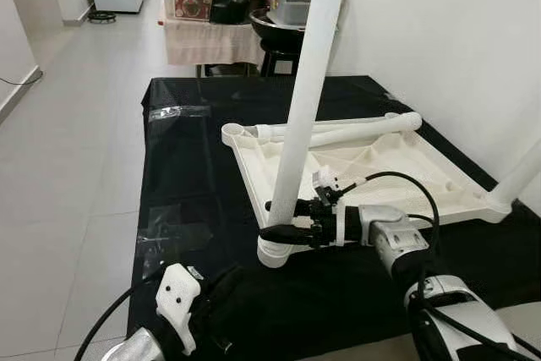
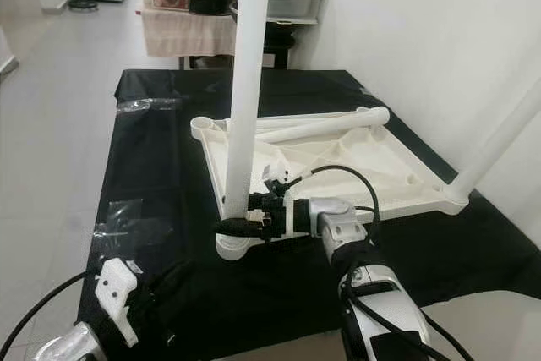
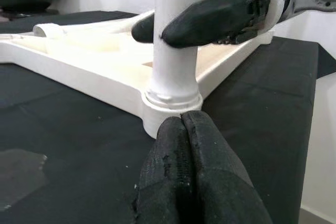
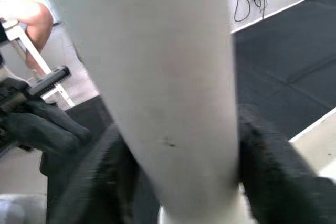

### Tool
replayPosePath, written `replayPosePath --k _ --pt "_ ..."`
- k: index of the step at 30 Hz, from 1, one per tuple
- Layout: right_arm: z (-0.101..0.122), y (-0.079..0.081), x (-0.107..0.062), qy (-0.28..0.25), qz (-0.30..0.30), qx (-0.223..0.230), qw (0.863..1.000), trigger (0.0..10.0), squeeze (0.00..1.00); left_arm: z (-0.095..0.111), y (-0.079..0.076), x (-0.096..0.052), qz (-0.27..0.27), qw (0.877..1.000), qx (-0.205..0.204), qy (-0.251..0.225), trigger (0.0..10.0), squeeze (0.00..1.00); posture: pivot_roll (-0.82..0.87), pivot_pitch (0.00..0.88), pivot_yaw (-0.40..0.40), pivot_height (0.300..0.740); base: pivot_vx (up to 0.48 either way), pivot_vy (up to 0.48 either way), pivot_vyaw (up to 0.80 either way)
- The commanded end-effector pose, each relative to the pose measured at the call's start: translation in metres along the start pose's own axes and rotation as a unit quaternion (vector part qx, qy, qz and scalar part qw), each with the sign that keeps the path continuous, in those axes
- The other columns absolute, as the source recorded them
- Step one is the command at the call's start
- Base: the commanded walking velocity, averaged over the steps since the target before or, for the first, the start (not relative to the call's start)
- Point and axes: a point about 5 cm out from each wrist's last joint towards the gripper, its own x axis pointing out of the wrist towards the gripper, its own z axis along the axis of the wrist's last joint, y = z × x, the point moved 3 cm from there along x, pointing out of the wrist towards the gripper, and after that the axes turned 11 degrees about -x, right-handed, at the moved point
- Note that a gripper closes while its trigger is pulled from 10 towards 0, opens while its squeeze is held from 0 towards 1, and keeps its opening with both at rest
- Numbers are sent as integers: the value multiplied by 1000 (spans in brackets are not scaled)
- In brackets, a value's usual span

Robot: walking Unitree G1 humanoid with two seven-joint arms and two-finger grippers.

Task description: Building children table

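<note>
The white tabletop was laid upside down on a black cloth, and the near leg was stood upright in the socket at the near corner. The right gripper was clamped around the lower part of this leg, one black finger on each side, as was plain in the right wrist view. The left gripper was held low on the cloth just beside the socket, its two fingers pressed together on nothing. A second leg was laid flat across the far side of the tabletop, and a third leg was seen rising from the corner on the robot's right.

The leg looked slightly tilted, so it was judged that it might not be fully seated. If it were pushed down or turned while off its axis, it could be jammed in the socket or cross-threaded. Because the leg was gripped low and the tabletop was held by nothing else, a sideways pull could be passed to the whole tabletop, which could then be dragged or tipped on the cloth, and the loose leg could be rolled off. If the grip were released too early, the tall leg could be left to topple towards the robot
</note>
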Motion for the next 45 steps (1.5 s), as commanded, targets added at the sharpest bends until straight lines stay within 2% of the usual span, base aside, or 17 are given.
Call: replayPosePath --k 1,10,13,15,18,19,22,25,26,30,31,32,33,36,39,40,45 --pt "-4 2 3 -1 6 9 1000 0 0 8 -3 -1 -1 1000 0 -7 10000 0 175 0 -126 740 0 0 0" --pt "-22 -6 -2 47 -100 -34 993 0 0 33 -16 -9 24 999 -8 -27 10000 0 167 0 -144 740 0 0 0" --pt "-41 9 5 73 -155 -25 985 0 0 38 -18 -15 46 998 -14 -28 10000 0 160 0 -142 740 0 0 0" --pt "-56 32 18 79 -326 2 942 0 0 53 -15 -27 100 993 -44 -45 10000 0 111 0 -92 740 0 0 0" --pt "-58 50 24 84 -354 -8 931 0 0 58 -16 -32 120 990 -58 -47 10000 0 108 0 -92 740 0 0 0" --pt "-50 60 32 88 -348 -47 932 0 0 60 -20 -37 133 988 -69 -37 10000 0 93 0 -81 740 0 0 0" --pt "-40 57 34 77 -346 -58 933 0 0 61 -27 -39 134 988 -78 -28 10000 0 83 0 -72 740 0 0 0" --pt "-25 35 33 57 -350 -70 932 0 0 61 -30 -40 149 986 -76 -10 10000 0 103 0 -46 740 0 0 0" --pt "-22 24 31 56 -357 -62 930 10000 0 62 -26 -37 169 983 -72 -10 10000 0 110 0 -39 740 0 0 0" --pt "-19 18 30 61 -350 -41 934 10000 0 63 -18 -35 204 976 -75 -12 10000 0 108 0 -54 740 0 0 0" --pt "-15 14 30 54 -340 -34 938 10000 216 60 -17 -31 207 974 -88 -18 10000 0 114 0 -79 740 0 0 0" --pt "-15 14 30 54 -340 -34 938 10000 216 60 -17 -31 207 974 -88 -18 10000 0 114 0 -79 740 0 0 0" --pt "-8 16 32 42 -310 -30 949 10000 1000 59 -16 -25 192 980 -50 -4 10000 0 116 0 -74 740 0 0 0" --pt "16 26 37 6 -200 -75 977 10000 1000 59 -13 -20 183 982 -40 7 10000 0 118 0 -72 740 0 0 0" --pt "25 34 38 -2 -142 -112 983 10000 973 59 -11 -21 183 982 -30 20 10000 0 118 0 -72 740 0 0 0" --pt "29 39 37 -8 -86 -125 988 10000 0 60 -6 -24 191 981 -28 24 10000 0 131 0 -76 740 0 0 0" --pt "39 24 39 -11 -12 -127 992 10000 0 61 2 -26 208 978 -12 35 10000 0 151 0 -91 740 0 0 0"
